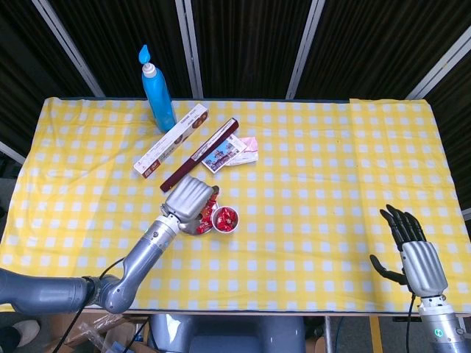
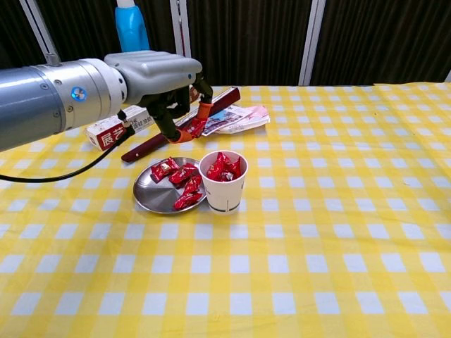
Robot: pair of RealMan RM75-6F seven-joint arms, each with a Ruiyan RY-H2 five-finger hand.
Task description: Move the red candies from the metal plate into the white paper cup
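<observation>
Blue bottle (image 1: 157,92), two long boxes (image 1: 171,139) (image 1: 200,155), packets (image 1: 234,151).

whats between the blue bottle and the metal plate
In the head view, the long white box and the dark red box lie slantwise between the blue bottle and the metal plate.

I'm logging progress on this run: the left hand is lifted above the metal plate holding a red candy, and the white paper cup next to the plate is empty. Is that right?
Not quite. The white paper cup is not empty: the chest view shows red candies heaped in it. The rest stands: the left hand is lifted above the metal plate, which sits beside the cup, and holds a red candy.
</observation>
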